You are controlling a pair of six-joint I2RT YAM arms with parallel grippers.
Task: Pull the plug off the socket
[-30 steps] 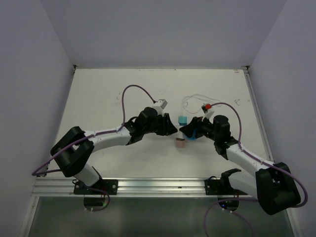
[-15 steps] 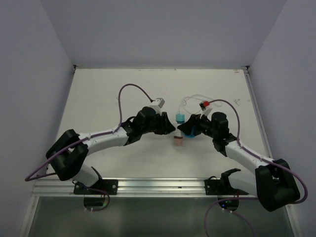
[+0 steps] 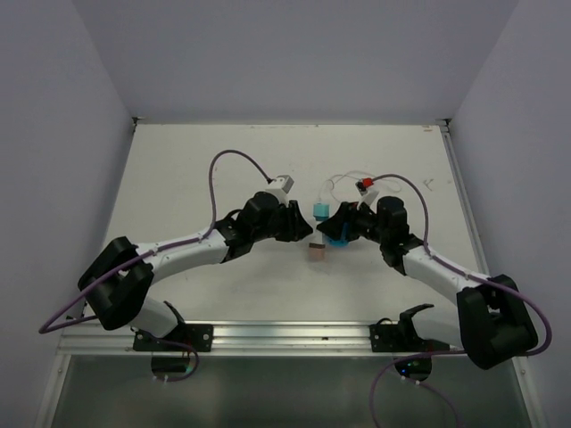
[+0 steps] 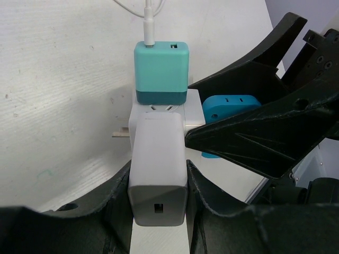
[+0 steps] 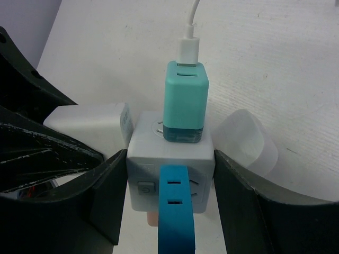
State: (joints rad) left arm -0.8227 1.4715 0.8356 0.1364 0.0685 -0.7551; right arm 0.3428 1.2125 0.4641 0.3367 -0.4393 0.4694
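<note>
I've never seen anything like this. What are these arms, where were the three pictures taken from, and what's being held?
These are two robot arms bolted to a table, each ending in a two-finger gripper. The wide picture looks down from above; the other two come from wrist cameras. The right gripper clamps a white cube socket carrying a teal plug with a white cable, a blue plug and a white plug. The left gripper is closed on that white plug, probably to pull it out.
</note>
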